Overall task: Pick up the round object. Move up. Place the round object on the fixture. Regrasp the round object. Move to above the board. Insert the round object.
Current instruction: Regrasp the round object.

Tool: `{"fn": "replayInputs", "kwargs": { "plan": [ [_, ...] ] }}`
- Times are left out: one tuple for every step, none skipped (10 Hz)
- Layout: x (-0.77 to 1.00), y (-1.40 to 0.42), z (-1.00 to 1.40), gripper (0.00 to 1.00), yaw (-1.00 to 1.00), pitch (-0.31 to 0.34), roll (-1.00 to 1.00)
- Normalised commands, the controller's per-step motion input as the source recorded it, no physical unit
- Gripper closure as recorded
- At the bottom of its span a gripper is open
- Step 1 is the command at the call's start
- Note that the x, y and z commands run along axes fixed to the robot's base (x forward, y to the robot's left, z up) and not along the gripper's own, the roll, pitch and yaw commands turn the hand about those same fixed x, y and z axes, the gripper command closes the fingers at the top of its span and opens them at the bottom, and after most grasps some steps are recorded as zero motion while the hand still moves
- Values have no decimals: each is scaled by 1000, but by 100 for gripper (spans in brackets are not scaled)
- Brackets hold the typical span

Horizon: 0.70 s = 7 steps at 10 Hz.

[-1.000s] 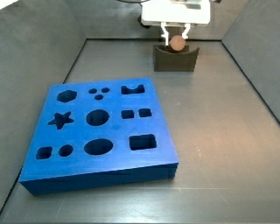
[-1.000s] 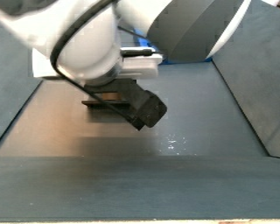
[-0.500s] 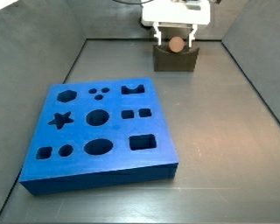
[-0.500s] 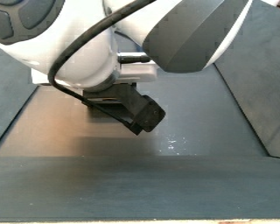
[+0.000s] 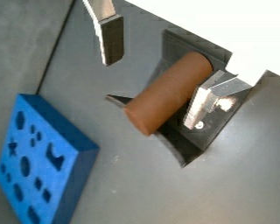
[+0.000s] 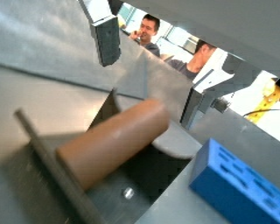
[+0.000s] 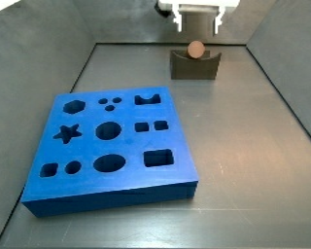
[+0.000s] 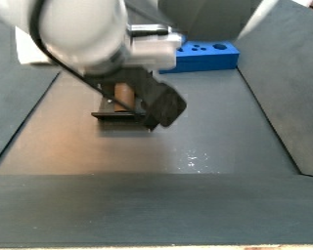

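The round object [image 7: 194, 49], a brown-orange peg, lies in the notch of the dark fixture [image 7: 194, 66] at the back of the floor. My gripper [image 7: 197, 21] hangs just above it, open and empty. In both wrist views the peg [image 5: 166, 92] [image 6: 113, 144] lies lengthwise in the fixture [image 5: 199, 149] [image 6: 55, 179], and the fingers [image 5: 108, 37] [image 6: 105, 39] stand apart on either side of it, clear of it. The blue board [image 7: 113, 146] with its cut-out holes lies on the floor at the front left.
Grey walls [image 7: 282, 88] ring the floor. In a side view the arm's body [image 8: 81, 29] fills the upper part, hiding most of the fixture [image 8: 117, 115]; the board [image 8: 201, 54] shows behind it. The board's corner also shows in both wrist views [image 5: 38, 162] [image 6: 241, 179].
The gripper lowered the peg into the fixture's notch, let it go and rose straight up. The peg now rests alone in the notch.
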Motion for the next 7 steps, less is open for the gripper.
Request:
{"fn": "replayInputs", "kwargs": {
  "plan": [
    [-39, -2, 758, 0, 15, 90, 79],
    [-35, 2, 530, 0, 2, 115, 92],
    [-34, 1, 362, 0, -4, 132, 98],
    [-31, 0, 188, 0, -15, 134, 105],
    [-78, -1000, 606, 0, 6, 63, 1000],
    [-77, -1000, 607, 0, 6, 61, 1000],
    [-92, -1000, 601, 0, 6, 56, 1000]
  ]
}}
